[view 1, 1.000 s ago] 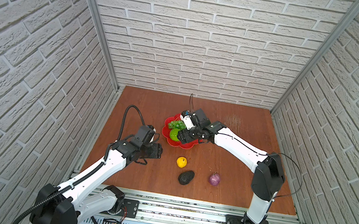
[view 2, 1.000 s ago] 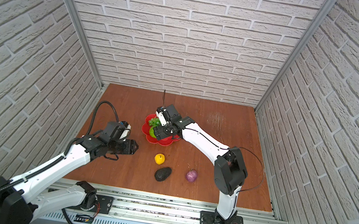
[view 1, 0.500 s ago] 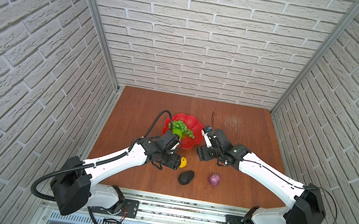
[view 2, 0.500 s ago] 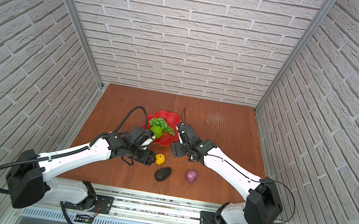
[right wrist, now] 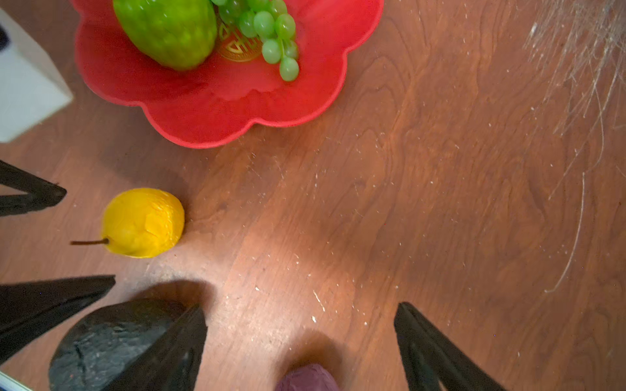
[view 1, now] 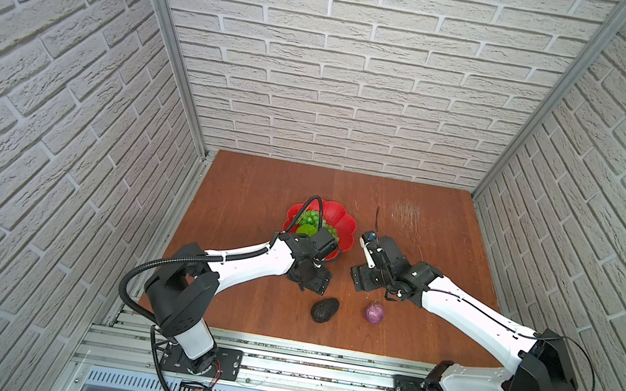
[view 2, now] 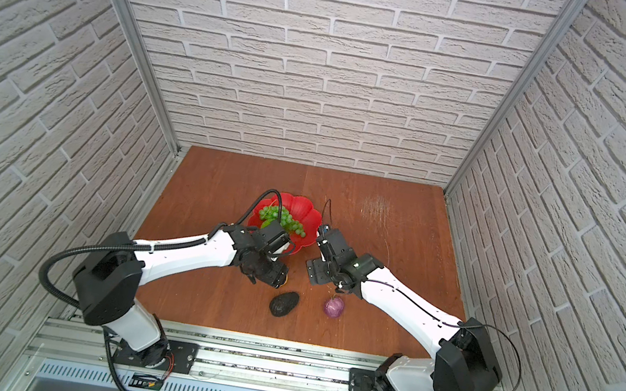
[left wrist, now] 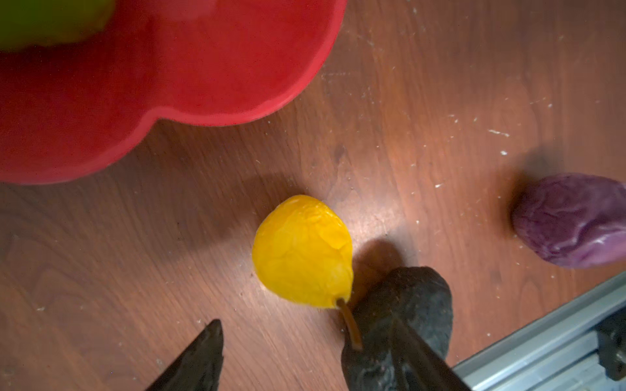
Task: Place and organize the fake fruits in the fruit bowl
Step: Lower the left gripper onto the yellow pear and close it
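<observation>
Now both top views are showing the right arm drawing off the part-filled fruit bowl; the left wrist view, left jaws gaping at the yellow fruit on the desk; the right wrist view, right jaws gaping by the purple bulb.

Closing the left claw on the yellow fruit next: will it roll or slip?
The yellow fruit is rounded and stands upright on the wooden table, so a nudge would probably roll it. Its skin looks dented and faceted, suggesting thin, light plastic that may give when squeezed. The thin stem looks a poor hold.
</observation>
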Tool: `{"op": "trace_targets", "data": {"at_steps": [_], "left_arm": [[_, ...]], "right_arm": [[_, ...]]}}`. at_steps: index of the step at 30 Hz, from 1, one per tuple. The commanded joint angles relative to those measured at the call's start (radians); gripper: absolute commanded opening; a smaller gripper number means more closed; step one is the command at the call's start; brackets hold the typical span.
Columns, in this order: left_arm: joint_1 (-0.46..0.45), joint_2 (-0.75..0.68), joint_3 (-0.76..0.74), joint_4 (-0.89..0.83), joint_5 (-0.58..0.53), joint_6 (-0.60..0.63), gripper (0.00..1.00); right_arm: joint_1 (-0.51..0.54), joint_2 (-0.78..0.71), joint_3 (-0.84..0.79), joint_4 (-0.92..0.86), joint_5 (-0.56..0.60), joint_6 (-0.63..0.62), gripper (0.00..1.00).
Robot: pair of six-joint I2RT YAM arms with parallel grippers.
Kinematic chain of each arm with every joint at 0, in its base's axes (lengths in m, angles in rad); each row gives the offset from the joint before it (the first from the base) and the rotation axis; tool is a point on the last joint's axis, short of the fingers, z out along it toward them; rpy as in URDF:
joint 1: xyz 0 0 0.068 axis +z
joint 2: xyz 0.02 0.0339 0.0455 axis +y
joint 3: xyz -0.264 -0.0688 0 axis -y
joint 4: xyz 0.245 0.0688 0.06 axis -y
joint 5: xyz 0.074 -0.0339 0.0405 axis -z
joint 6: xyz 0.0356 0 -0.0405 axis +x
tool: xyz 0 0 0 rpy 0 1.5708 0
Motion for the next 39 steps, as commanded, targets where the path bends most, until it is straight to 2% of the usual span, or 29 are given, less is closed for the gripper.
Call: {"op": "trace_targets", "data": {"at_steps": [1,11,24,30,39], "left_arm": [[-0.003,0.040,0.033,0.005,-0.006,0.013,0.76],[-0.004,0.137,0.077,0.030,-0.015,0.012,0.70],[-0.004,0.189,0.080,0.046,-0.005,0.001,0.57],[-0.003,0.186,0.075,0.050,-0.011,-0.002,0.44],[0.001,0.093,0.059,0.033,-0.063,0.005,0.42]], "right_arm": [[-0.013,-0.065,-0.033,-0.001,0.028,0.023,0.88],[-0.023,-0.105,-0.070,-0.018,0.031,0.034,0.88],[-0.024,-0.086,-0.082,0.006,0.014,0.042,0.87],[-0.023,-0.077,-0.085,0.015,0.009,0.043,0.87],[-0.023,-0.073,-0.080,0.017,0.004,0.042,0.86]]}}
